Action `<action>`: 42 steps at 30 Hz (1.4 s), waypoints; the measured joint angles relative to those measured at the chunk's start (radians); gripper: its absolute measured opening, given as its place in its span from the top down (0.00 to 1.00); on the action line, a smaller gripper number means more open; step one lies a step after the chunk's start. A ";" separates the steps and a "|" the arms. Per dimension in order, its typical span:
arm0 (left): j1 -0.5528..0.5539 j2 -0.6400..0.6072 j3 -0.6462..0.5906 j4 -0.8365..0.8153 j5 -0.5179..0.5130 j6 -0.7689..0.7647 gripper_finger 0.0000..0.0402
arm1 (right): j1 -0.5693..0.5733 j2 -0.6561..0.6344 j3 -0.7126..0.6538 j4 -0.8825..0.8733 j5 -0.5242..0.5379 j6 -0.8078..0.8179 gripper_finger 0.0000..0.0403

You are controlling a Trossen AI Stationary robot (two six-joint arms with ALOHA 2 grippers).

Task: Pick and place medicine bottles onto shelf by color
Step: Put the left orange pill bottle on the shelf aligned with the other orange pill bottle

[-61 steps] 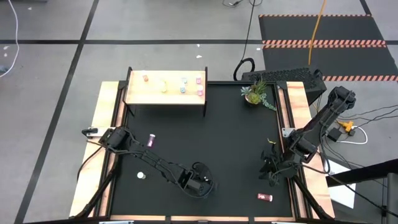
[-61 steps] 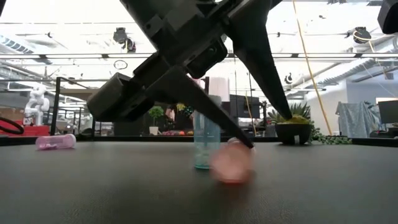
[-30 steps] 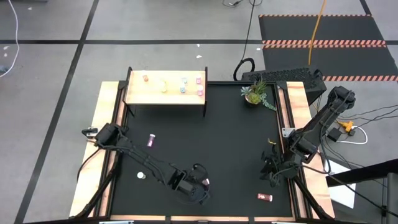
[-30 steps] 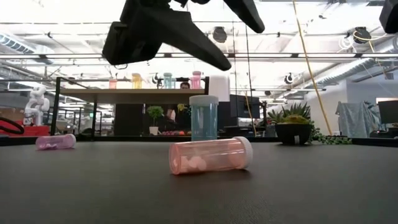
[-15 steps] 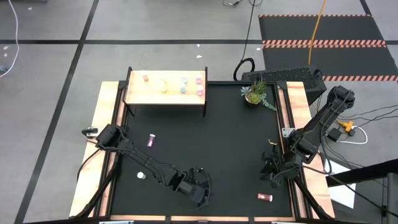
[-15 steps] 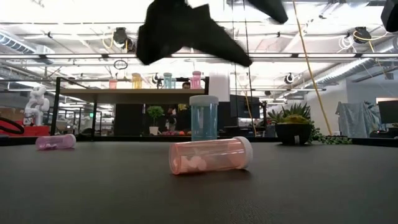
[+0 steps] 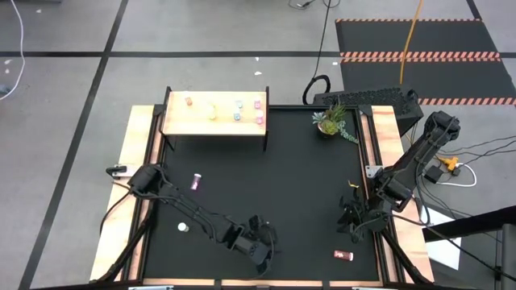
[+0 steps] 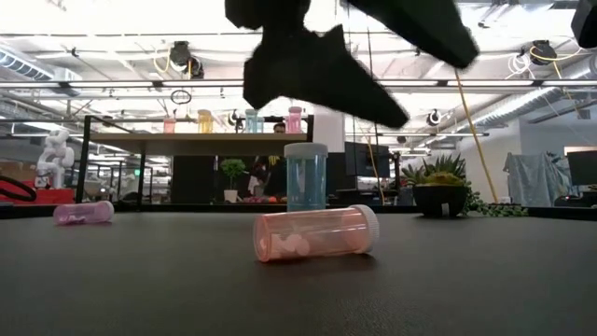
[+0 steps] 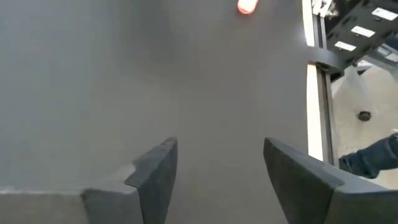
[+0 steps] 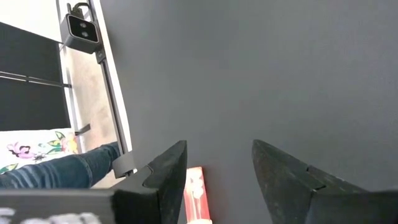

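Note:
A pale pink bottle [image 8: 315, 233] with a white cap lies on its side on the black mat near the table's front edge. A blue bottle [image 8: 306, 177] stands upright behind it. My left gripper [image 8: 438, 93] hangs open above them, touching nothing; the left wrist view shows only bare mat between its fingers [image 9: 217, 168]. A magenta bottle [image 7: 196, 182] lies at mid-left. A red bottle [image 7: 344, 255] lies at the front right, just below my open right gripper [image 7: 355, 228]. The shelf [image 7: 214, 121] at the far left carries several bottles.
A potted plant [image 7: 330, 121] stands at the far right of the mat. A small white cap [image 7: 183, 228] lies near the left rail. Wooden rails [image 7: 129, 209] border the mat on both sides. The middle of the mat is bare.
My left gripper has rolled about its own axis and drifted a little toward the table's right edge, rising above the lying pale pink bottle. That bottle has moved, and the blue one has kept its place.

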 joint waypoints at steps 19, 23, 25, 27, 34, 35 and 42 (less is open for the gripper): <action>0.030 0.035 0.000 -0.151 0.005 0.025 0.36 | 0.000 0.000 0.000 0.000 -0.002 0.019 0.56; 0.052 0.036 0.000 -0.149 0.001 -0.014 0.36 | 0.000 0.000 0.000 0.000 -0.003 0.020 0.56; 0.060 0.044 0.000 -0.144 0.013 -0.017 0.36 | 0.000 0.000 0.000 0.000 -0.004 0.020 0.56; 0.068 0.054 0.000 -0.138 0.054 -0.027 0.36 | 0.000 0.000 0.000 0.000 -0.006 0.021 0.56; 0.077 0.064 0.000 -0.138 0.114 -0.069 0.36 | 0.000 0.000 0.000 0.000 -0.007 0.027 0.56; 0.078 0.064 0.000 -0.138 0.114 -0.076 0.36 | 0.000 0.000 0.000 0.000 -0.007 0.027 0.56; 0.080 0.064 0.000 -0.141 0.133 -0.118 0.38 | 0.000 0.000 0.000 0.000 -0.007 0.027 0.56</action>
